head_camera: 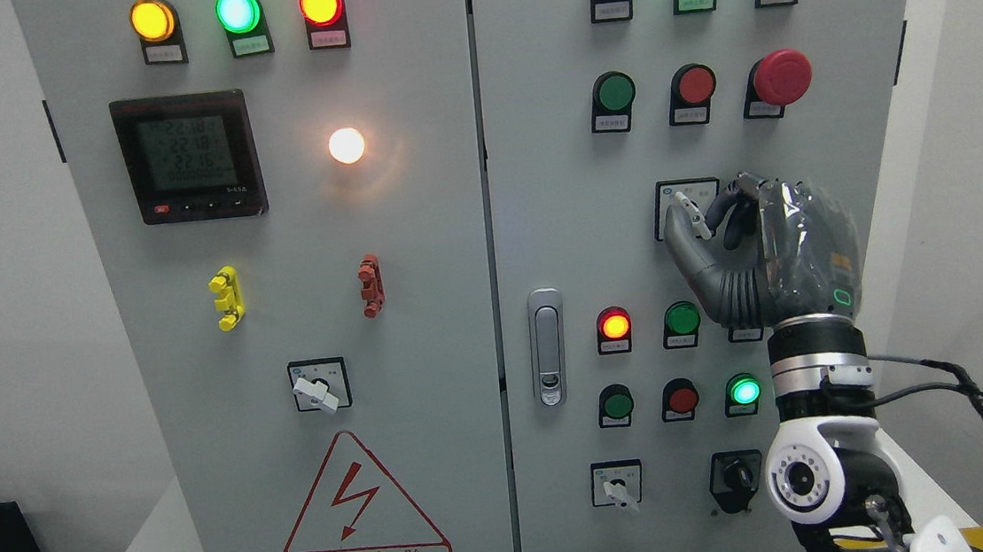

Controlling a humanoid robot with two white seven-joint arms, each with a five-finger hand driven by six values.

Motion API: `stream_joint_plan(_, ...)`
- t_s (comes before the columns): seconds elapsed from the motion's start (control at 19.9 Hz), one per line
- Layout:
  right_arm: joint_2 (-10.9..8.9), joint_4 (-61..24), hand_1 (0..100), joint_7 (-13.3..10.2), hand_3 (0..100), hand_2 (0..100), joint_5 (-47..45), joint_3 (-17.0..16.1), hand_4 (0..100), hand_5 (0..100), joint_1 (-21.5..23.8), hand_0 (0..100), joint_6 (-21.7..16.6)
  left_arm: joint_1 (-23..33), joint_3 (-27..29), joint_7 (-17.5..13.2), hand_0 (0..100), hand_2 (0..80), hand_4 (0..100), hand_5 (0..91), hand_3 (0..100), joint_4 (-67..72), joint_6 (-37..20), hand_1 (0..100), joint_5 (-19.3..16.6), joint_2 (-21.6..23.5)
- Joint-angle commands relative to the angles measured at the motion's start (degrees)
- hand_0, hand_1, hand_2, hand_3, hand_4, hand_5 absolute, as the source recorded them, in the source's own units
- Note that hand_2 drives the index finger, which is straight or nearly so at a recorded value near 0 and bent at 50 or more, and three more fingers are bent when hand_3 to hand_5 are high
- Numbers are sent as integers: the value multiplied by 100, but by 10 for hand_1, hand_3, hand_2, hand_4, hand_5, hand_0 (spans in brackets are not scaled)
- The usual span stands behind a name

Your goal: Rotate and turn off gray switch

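The gray switch point(688, 209) is a small white-gray rotary lever on a square plate on the right cabinet door, its handle tilted up to the left. My right hand point(707, 220) is raised against the door with thumb and fingers pinched on the lever. The hand covers the right part of the switch plate. My right arm point(815, 461) comes up from the lower right. My left arm does not show.
Similar rotary switches sit at the lower left door point(317, 389) and lower right door point(619, 487), beside a black knob point(734, 474). A red mushroom stop button point(781, 77), lit lamps and push buttons surround the hand. A door latch point(547, 347) is left of it.
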Motion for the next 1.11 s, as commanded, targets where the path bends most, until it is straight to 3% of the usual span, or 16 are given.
stream_joint_plan(0.0, 36, 21, 356, 4, 896, 699, 0, 25, 801, 965, -3, 494, 3, 8, 184, -4, 120, 0, 0, 0, 0, 132, 5, 389, -44, 0)
stream_joint_plan(1.05, 44, 13, 309, -5, 935, 754, 9, 34, 824, 979, -38, 549, 3, 0, 185, -4, 120, 0, 0, 0, 0, 132, 5, 389, -44, 0)
